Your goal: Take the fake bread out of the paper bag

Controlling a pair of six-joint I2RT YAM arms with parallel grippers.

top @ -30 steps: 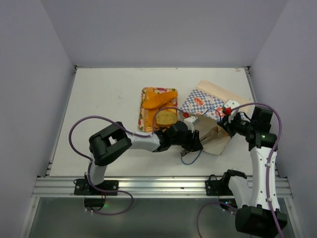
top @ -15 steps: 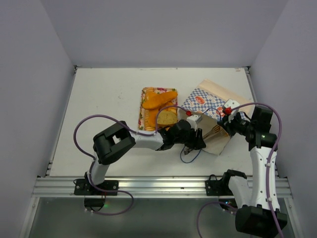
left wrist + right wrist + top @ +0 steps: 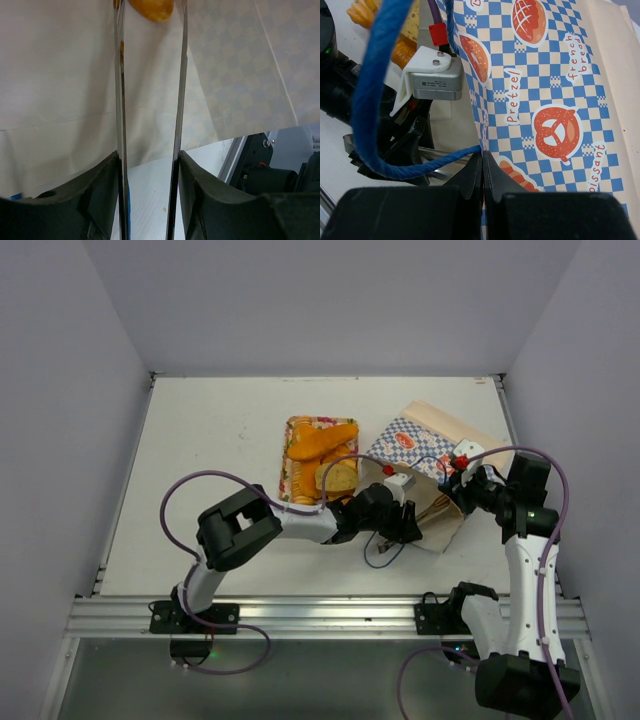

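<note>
The bag [image 3: 440, 430] lies on its side at the right of the worktop [image 3: 210, 460], with its mouth facing the left arm. The right pincer [image 3: 483, 167] is pressed together on the paper rim just beside the blue cord [image 3: 380, 75], which holds the mouth open. The left pincer [image 3: 150, 30] is inside the bag with its fingers spread. One golden bread piece [image 3: 150, 7] sits at the tips. Only its near end shows, so it cannot be told whether the fingers touch it. A loaf [image 3: 322, 440] and a slice [image 3: 338, 477] lie on the tray [image 3: 287, 475], just left of the bag.

The bread piece is probably light, hollow and stiff. Its glossy skin and rounded end are likely to slip out of a shallow pinch. The fingers should therefore pass further along the piece and close across its thicker middle, not on the tapered tip. A ridge, if the piece has any, would give better purchase. Moderate force should be enough, since a toy of this kind is unlikely to crush.

The bag is thin, creased paper that buckles and slides easily. It should be held at the reinforced rim near the cord, as it is now. The main risk is that a finger catches the inner wall and drags the bag along with the bread piece.
</note>
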